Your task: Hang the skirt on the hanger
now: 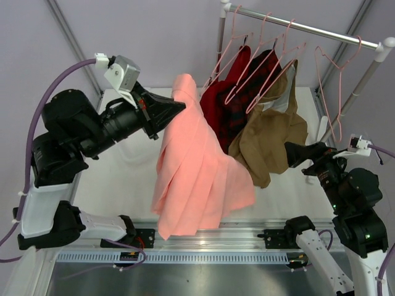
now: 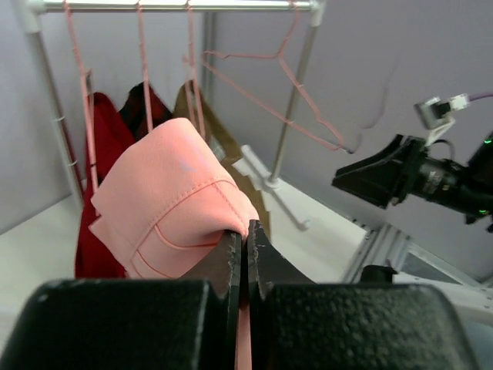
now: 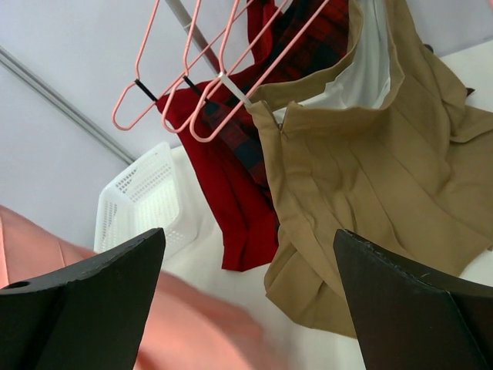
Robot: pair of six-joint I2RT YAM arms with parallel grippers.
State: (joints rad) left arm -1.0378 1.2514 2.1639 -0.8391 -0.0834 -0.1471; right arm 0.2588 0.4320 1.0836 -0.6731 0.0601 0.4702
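**Skirt held aloft beside the rail, bare hanger free**

The soft salmon-pink cloth skirt (image 1: 197, 166) is pinched at its upper edge by the left gripper (image 1: 179, 106). Its jaws are clamped together on the fabric, so the garment hangs lifted above the table (image 1: 123, 179), left of the silver metal rail (image 1: 308, 28). The right gripper (image 1: 294, 150) is spread wide and holds nothing. It is placed near the thin pale-pink triangular hanger (image 1: 325, 86), which hangs bare at the rail's right end.

The waistband is best carried across high, so that the hem clears the hung garments (image 1: 271, 135). The hanger is best steadied by the free claw before draping.

Counted: four hangers, one bare; seemingly three hung garments; one skirt; two grippers.
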